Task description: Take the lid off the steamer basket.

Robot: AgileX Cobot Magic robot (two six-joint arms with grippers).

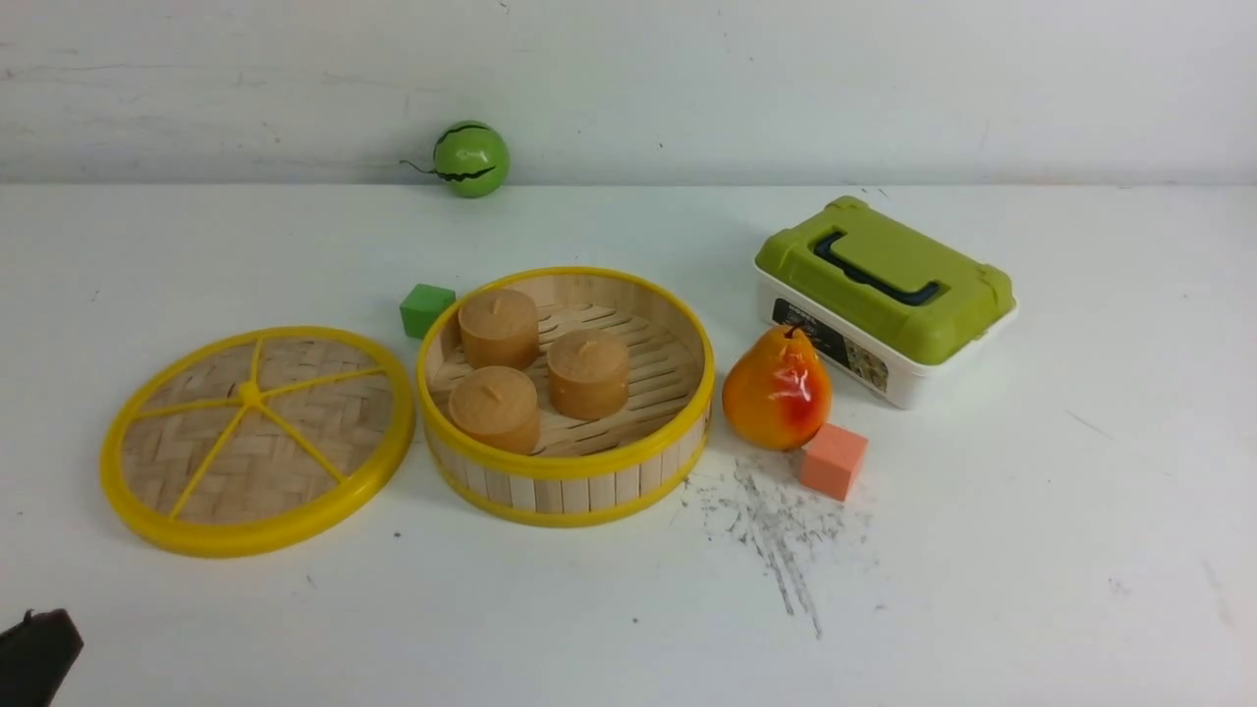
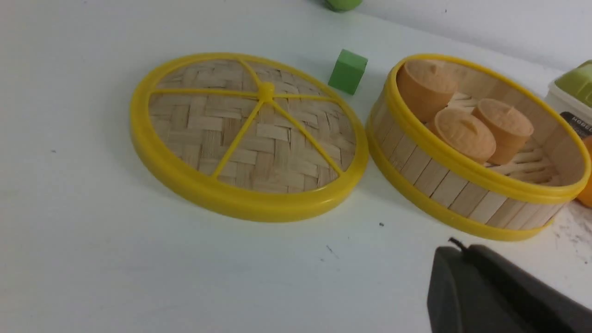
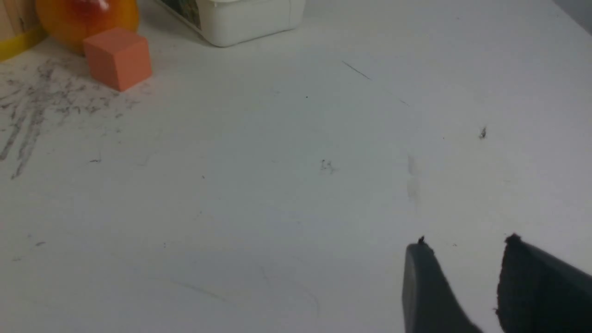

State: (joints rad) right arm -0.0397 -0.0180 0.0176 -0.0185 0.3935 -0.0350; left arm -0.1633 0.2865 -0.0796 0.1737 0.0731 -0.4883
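Observation:
The lid (image 1: pixel 257 439) (image 2: pixel 249 134), a woven bamboo disc with a yellow rim and spokes, lies flat on the table just left of the steamer basket (image 1: pixel 567 393) (image 2: pixel 476 148). The basket stands uncovered, with three tan buns (image 1: pixel 535 366) on its slatted floor. My left gripper (image 1: pixel 37 653) (image 2: pixel 462 252) hangs at the near left corner, shut and empty, apart from the lid. In the right wrist view my right gripper (image 3: pixel 465 245) is open over bare table with nothing between its fingers.
A pear (image 1: pixel 777 388) and an orange cube (image 1: pixel 833 461) sit right of the basket. Behind them is a white box with a green top (image 1: pixel 884 295). A green cube (image 1: pixel 426 309) and a green ball (image 1: pixel 470 158) lie farther back.

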